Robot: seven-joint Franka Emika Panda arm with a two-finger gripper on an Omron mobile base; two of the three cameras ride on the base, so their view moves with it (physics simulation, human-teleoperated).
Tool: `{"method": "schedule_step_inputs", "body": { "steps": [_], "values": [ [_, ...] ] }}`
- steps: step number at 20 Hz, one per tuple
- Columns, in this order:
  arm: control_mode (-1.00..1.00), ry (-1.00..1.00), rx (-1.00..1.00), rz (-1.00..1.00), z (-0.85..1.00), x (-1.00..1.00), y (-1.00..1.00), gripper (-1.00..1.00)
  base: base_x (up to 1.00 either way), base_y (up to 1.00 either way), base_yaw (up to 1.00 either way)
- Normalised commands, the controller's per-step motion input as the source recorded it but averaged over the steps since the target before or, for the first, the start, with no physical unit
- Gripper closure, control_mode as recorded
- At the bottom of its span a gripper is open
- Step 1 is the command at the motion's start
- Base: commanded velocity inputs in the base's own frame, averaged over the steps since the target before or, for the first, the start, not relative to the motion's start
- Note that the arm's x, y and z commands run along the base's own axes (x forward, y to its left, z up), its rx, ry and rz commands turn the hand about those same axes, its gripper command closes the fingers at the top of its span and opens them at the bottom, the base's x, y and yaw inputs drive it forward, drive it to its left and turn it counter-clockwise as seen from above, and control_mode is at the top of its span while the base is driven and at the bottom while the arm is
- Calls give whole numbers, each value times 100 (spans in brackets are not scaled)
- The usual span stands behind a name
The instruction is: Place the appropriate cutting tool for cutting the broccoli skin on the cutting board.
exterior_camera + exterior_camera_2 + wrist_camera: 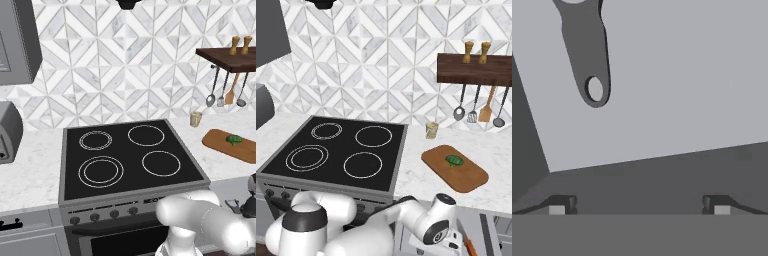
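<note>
Inside a pale grey drawer [677, 85], seen in the hand view, lies a flat dark grey metal handle with a round hole at its end [589, 60]; this looks like the peeler or small cutting tool the task wants, but its working end runs off the top of the picture, so I cannot say for sure. I think it is light, thin and stiff, and a bit slippery because it is smooth metal. The best spot to pinch it is likely across the narrow flat handle, near the middle, not at the hole end and not at the sharp end. The robot's two-finger gripper [639, 207] hangs near it with its small dark tips set wide apart and nothing between them. Up on the white marble counter [416, 175] sits the flat reddish-brown wooden cutting board [468, 177], and the small dark-green bumpy broccoli [454, 160] rests on top of it. A black glass stove top with white rings [336, 150] lies just beside the board, and a little cream cup [431, 130] stands behind, near the tiled wall.
</note>
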Motion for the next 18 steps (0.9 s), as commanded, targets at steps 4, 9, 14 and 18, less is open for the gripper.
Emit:
{"method": "schedule_step_inputs", "body": {
  "steps": [4,9,14,18],
  "values": [
    [-100,13,0,1,-8,-80,0,-100,0,0,0],
    [-100,8,0,3,-2,-32,-9,-100,0,0,0],
    [-100,0,3,10,16,63,-64,-100,0,0,0],
    [-100,0,8,12,0,74,-73,-100,0,0,0]
  ]
}}
